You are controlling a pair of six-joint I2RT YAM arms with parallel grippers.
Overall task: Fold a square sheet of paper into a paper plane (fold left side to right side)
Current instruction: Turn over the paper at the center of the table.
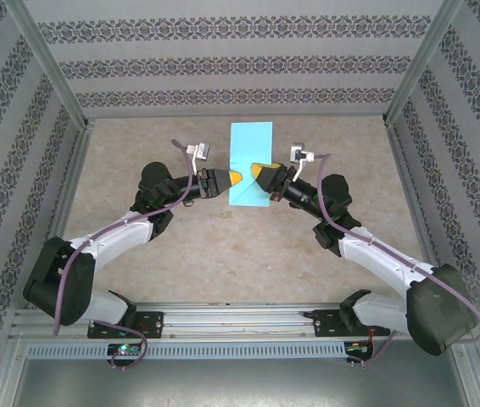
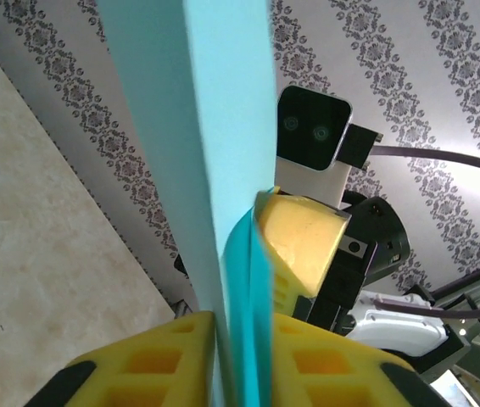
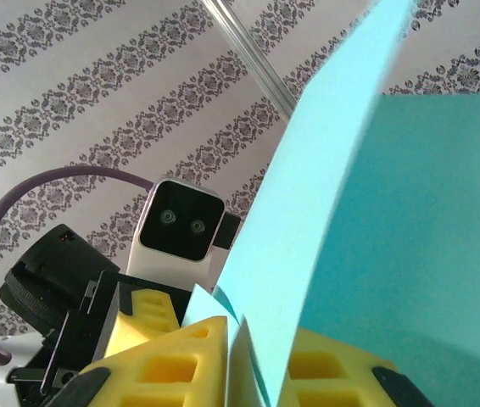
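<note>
- Here, over the middle of the tabletop [image 1: 223, 263], the sheet of paper [image 1: 253, 144] shows from above as a light turquoise strip, taller than it is wide. Judge it as already doubled over, not a flat square.
- The left end effector [image 1: 232, 181] meets the strip's left edge near its lower end. The right end effector [image 1: 261, 176] meets the right edge directly opposite, so their yellow tips nearly face each other across the paper.
- From the left wrist, the paper runs up between the two yellow fingers [image 2: 151, 373], which stand slightly open around it.
- From the right wrist, the paper likewise passes between the yellow fingers [image 3: 181, 356]. You cannot tell whether they press it or merely flank it.
- Expect the sheet to weigh almost nothing and to be thin and floppy. Beyond the fingers it bows, and a small curl shows at the edge.
- It will likely crease or tear if your two arms pull apart, and it may slip out of a loose pinch.
- Take hold at the edges or corners, with only a little paper inside the pads. Leave the middle free so a fold line can form.
- Treat any stray dent as permanent; paper tends to keep every crease you give it.
</note>
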